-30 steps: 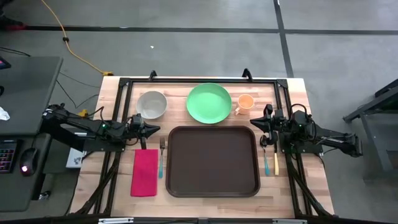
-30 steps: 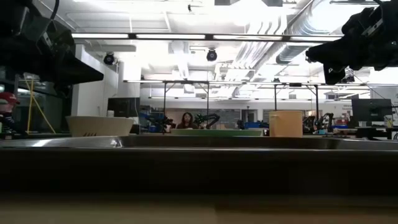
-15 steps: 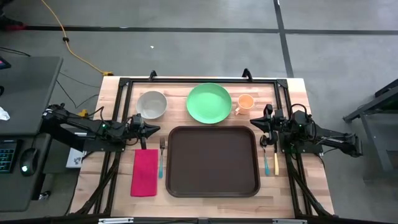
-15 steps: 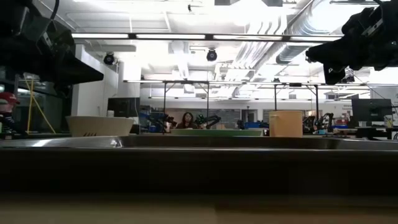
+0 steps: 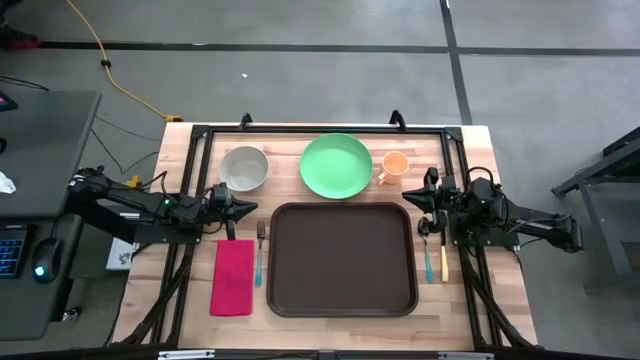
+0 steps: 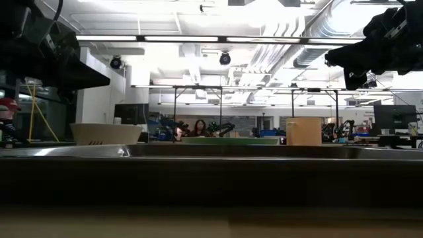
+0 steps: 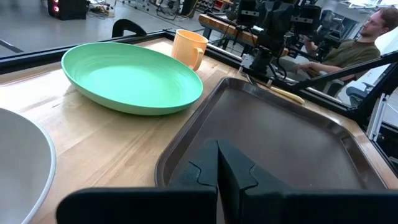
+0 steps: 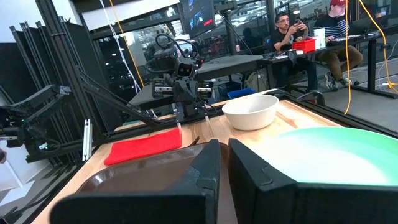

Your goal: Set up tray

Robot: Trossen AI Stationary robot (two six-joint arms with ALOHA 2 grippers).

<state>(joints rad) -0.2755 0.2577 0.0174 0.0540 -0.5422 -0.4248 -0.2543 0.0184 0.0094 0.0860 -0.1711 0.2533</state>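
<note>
The dark brown tray (image 5: 340, 260) lies flat on the table's near middle and holds nothing; it also shows in the wrist views (image 7: 292, 143) (image 8: 143, 171). My left gripper (image 5: 250, 208) (image 7: 217, 163) hovers shut just off the tray's far left corner. My right gripper (image 5: 406, 199) (image 8: 224, 155) hovers shut off the far right corner, only a thin slit between its fingers. Beyond the tray a grey bowl (image 5: 243, 167), a green plate (image 5: 337, 165) and an orange cup (image 5: 396, 164) stand on their bases. A red napkin (image 5: 232, 277) lies flat left of the tray.
A blue-handled fork (image 5: 260, 255) lies between napkin and tray. A spoon (image 5: 427, 250) and a yellow-handled utensil (image 5: 444, 260) lie right of the tray, under the right arm. A black frame (image 5: 320, 128) rims the table. People sit at desks beyond the table (image 7: 373, 31) (image 8: 292, 25).
</note>
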